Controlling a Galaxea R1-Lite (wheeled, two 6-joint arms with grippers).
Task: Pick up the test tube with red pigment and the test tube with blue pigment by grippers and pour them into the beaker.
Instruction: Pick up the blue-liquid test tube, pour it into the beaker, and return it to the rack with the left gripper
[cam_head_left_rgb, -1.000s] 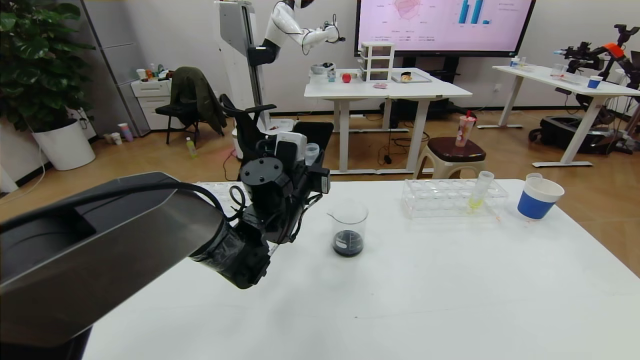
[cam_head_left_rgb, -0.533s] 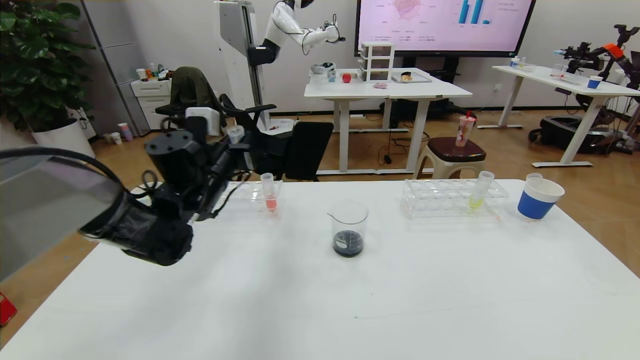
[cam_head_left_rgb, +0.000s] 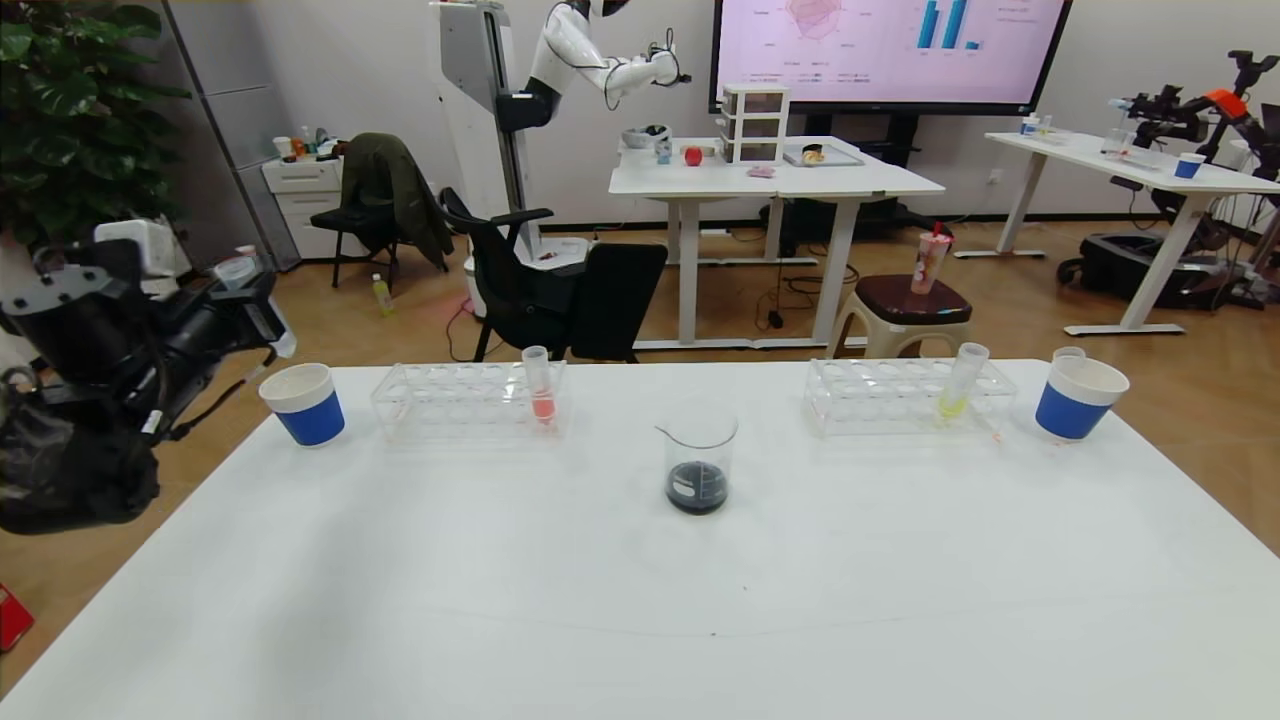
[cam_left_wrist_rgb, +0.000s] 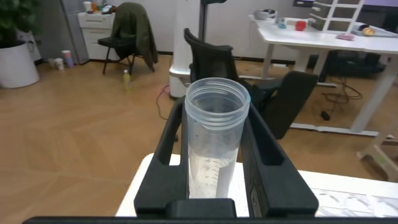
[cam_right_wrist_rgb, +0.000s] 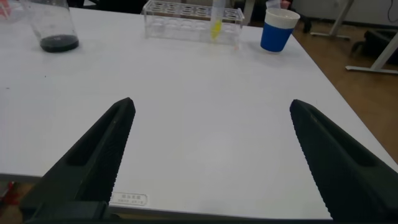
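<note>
Left gripper (cam_head_left_rgb: 262, 315) out past the table's (cam_head_left_rgb: 700, 600) left edge, raised, fingers (cam_left_wrist_rgb: 261, 155) pinching an upright clear tube (cam_left_wrist_rgb: 214, 146) — drained, only a pale film low on its wall, so red or blue cannot be told. Just ahead and below it, a blue-and-white cup (cam_head_left_rgb: 303, 403) on the left end of the far edge; beyond that cup, away from the gripper, a clear rack (cam_head_left_rgb: 465, 400) with one salmon-liquid tube (cam_head_left_rgb: 538, 385) standing in it. Farther off toward the table's middle, the beaker (cam_head_left_rgb: 698, 458), upright, a shallow dark pool in its bottom. Farther still, a second rack (cam_head_left_rgb: 905, 397) holding a tilted tube of yellow-green liquid (cam_head_left_rgb: 960, 380), then another cup (cam_head_left_rgb: 1078, 397) at the far-right end. Right gripper (cam_right_wrist_rgb: 211, 155) low over the near-right part of the table, fingers spread wide and holding nothing — beaker (cam_right_wrist_rgb: 53, 25), second rack (cam_right_wrist_rgb: 193, 17) and cup (cam_right_wrist_rgb: 278, 28) well ahead of it.
</note>
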